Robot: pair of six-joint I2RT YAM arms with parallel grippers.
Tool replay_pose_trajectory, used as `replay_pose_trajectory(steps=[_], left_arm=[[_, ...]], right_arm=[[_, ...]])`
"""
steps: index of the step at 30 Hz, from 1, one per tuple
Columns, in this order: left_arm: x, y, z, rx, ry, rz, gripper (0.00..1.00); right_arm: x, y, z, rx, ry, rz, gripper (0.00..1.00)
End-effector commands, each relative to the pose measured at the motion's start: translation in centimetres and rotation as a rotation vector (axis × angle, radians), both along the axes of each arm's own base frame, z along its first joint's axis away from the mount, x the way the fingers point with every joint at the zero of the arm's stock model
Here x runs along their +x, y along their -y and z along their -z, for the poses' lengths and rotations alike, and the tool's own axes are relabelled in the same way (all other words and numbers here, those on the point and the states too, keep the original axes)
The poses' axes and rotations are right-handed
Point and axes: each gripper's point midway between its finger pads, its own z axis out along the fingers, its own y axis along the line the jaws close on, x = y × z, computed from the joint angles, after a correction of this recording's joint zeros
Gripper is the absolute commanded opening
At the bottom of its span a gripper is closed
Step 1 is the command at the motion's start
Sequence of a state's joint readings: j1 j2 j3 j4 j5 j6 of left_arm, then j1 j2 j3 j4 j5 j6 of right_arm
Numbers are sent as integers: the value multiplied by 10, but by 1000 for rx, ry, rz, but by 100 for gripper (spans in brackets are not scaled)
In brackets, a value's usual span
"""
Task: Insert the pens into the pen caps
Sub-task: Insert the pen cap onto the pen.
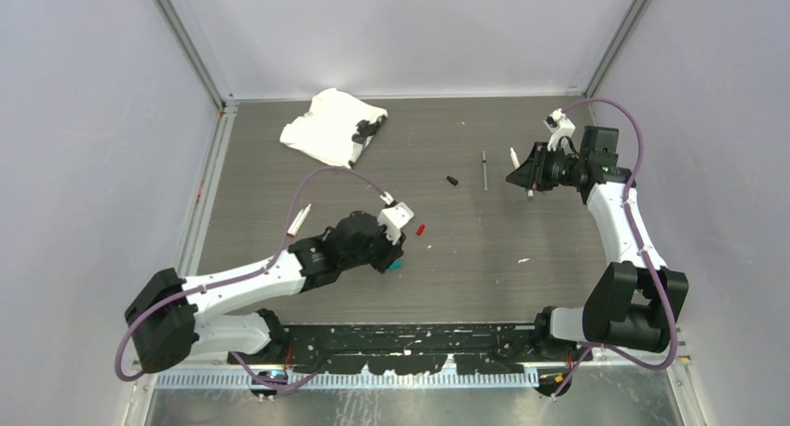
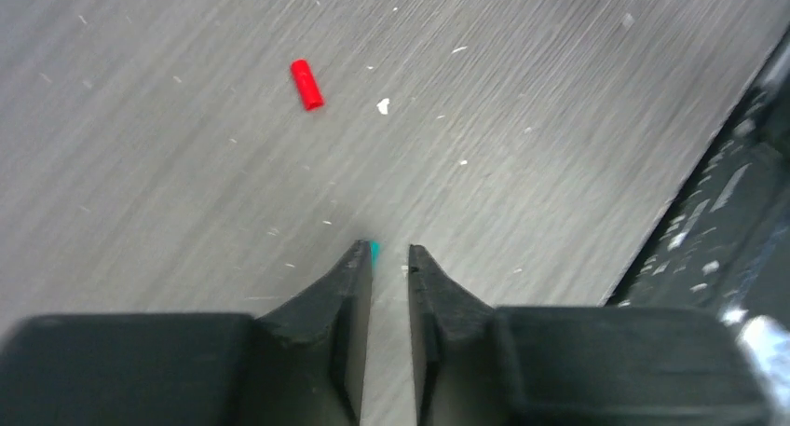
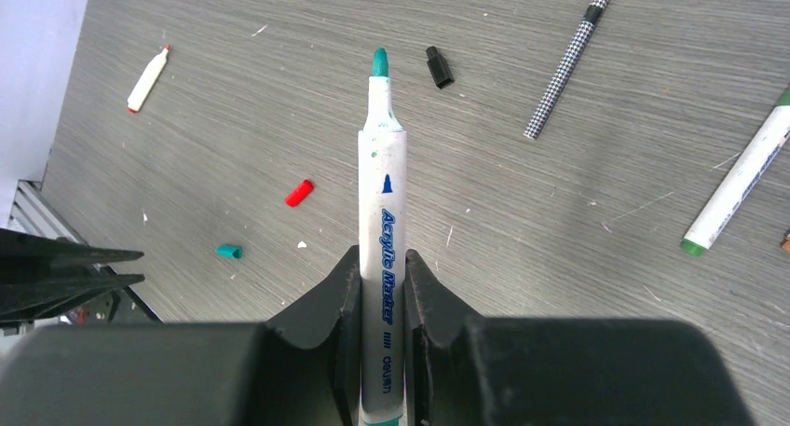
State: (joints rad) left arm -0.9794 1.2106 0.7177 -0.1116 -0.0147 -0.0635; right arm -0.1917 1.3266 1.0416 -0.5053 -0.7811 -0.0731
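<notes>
Top external: lavender walls (image 1: 93,118) around grey flecked table (image 1: 447,258) with red cap (image 1: 420,228)

Carrier: the teal-tipped marker (image 3: 382,165) clamped in my right gripper (image 3: 382,254); all print is blue on its white barrel, running lengthwise.
Main wording: "Acrylic Marker", in slanted letters that start at the nib end.
Sign: a small solid triangle just above that wording, pointing at the nib.
Marks: four short bars in a row below the wording.
Brand: "deli", small, down between my jaws; I read it with some doubt.
</notes>
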Motion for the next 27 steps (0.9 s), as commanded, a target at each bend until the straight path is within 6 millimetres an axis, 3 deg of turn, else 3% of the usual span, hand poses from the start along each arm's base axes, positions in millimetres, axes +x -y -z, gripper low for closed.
replay_pose_trajectory(steps=[1,4,9,13,20,27], left_arm=[[-3,18,-28,-373,-138,-179,15],[-5,7,-6,-431,-291,-357,1],[-11,7,33,-416,-468,-496,1],[-6,4,55,-355,-495,-577,1],[0,-20,81,-162,-475,-714,1],[9,-23,89,-113,-445,-759,1]], right_arm=[[-1,-3,-19,7,68,-20,1],[-1,-3,-20,8,70,-21,1],[-1,-3,-20,10,70,-21,1],[-1,-3,-19,10,69,-20,1],[-1,-4,-19,11,68,-21,1],[-2,-4,-19,13,70,-24,1]])
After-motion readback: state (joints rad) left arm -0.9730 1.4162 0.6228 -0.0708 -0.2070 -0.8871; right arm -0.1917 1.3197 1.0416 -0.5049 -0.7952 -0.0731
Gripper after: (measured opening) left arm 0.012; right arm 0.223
